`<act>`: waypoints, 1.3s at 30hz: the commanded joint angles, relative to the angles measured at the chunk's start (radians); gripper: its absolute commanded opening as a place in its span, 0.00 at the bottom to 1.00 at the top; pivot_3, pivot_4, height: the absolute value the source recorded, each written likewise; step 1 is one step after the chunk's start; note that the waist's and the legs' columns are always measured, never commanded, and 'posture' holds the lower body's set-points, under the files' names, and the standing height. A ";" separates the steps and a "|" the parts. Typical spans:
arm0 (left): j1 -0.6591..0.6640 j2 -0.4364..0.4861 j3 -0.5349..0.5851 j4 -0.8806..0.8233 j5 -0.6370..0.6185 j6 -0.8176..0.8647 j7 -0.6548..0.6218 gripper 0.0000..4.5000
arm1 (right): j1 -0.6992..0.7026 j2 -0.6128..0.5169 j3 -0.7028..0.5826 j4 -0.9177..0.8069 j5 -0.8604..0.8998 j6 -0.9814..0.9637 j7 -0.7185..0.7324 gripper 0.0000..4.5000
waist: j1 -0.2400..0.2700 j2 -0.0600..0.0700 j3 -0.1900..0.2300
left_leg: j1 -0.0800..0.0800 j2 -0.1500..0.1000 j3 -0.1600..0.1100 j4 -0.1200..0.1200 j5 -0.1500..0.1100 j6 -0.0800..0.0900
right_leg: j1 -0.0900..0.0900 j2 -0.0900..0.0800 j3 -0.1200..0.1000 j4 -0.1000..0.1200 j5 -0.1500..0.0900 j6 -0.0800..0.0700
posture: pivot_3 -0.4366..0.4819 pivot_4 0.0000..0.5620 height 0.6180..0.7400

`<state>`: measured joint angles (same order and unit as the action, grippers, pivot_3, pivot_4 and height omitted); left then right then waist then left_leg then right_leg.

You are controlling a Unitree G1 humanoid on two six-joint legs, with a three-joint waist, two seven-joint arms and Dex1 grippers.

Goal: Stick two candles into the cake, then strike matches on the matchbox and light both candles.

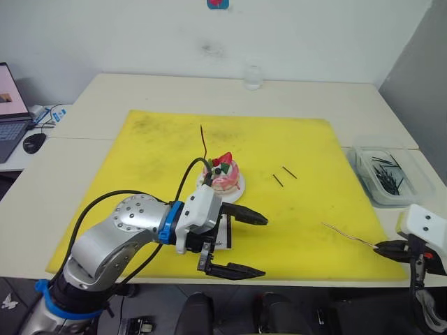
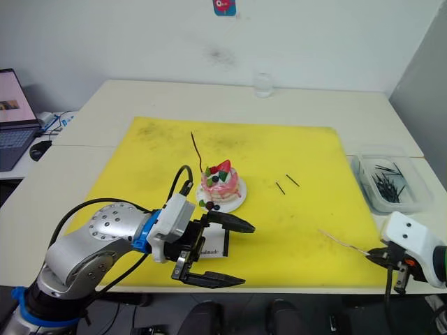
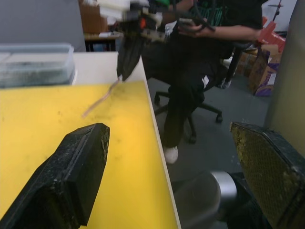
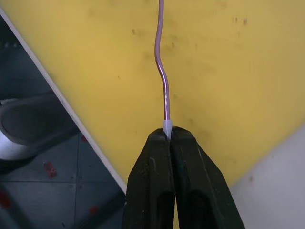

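The pink cake sits on its white plate mid-mat, with the red candle standing up from its left side. My left gripper hangs open just in front of the cake, above the white matchbox, which it partly hides. Two short dark matches lie on the mat to the right of the cake. At the mat's front right corner my right gripper is shut on the whitish end of the pale gold candle, which points low across the mat towards the cake.
The cake, matchbox and two loose matches are on a yellow mat. A clear tray of dark sticks stands at the right, a glass at the back. A laptop and mouse are far left. A seated person is beside the table.
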<state>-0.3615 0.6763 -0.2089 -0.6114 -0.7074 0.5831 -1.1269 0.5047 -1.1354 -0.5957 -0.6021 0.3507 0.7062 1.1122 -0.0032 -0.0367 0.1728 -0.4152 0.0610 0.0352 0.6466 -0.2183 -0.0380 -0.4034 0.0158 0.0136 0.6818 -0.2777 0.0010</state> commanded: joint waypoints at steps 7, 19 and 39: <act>-0.030 -0.056 -0.065 0.049 0.061 -0.062 -0.022 1.00 | 0.002 0.028 0.047 0.020 -0.037 -0.016 0.001 0.00 | -0.002 0.002 -0.001 | 0.000 0.000 -0.001 -0.001 0.000 0.000 | 0.000 0.001 -0.001 0.000 0.000 0.000 | 0.48 0.27 0.91; 0.035 -0.048 -0.078 0.053 0.134 -0.134 -0.025 1.00 | -0.032 0.010 0.080 0.067 -0.074 -0.019 -0.017 0.45 | -0.001 0.003 -0.002 | 0.000 -0.001 -0.001 0.000 0.000 0.000 | 0.000 0.001 0.000 0.000 0.000 0.000 | 0.48 0.27 0.91; 0.050 -0.074 -0.111 0.007 0.174 -0.142 0.028 1.00 | -0.320 -0.322 0.407 -0.011 -0.037 0.310 -0.016 0.52 | 0.000 0.004 -0.002 | 0.000 0.000 0.000 0.000 0.000 0.000 | -0.001 0.000 0.001 -0.001 0.000 0.000 | 0.48 0.27 0.91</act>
<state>-0.3064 0.6056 -0.3198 -0.5700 -0.5278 0.4493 -1.1019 0.2080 -1.4379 -0.2150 -0.6162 0.3117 1.0217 1.1044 -0.0031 -0.0328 0.1708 -0.4155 0.0608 0.0353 0.6462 -0.2183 -0.0381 -0.4041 0.0162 0.0146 0.6813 -0.2775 0.0007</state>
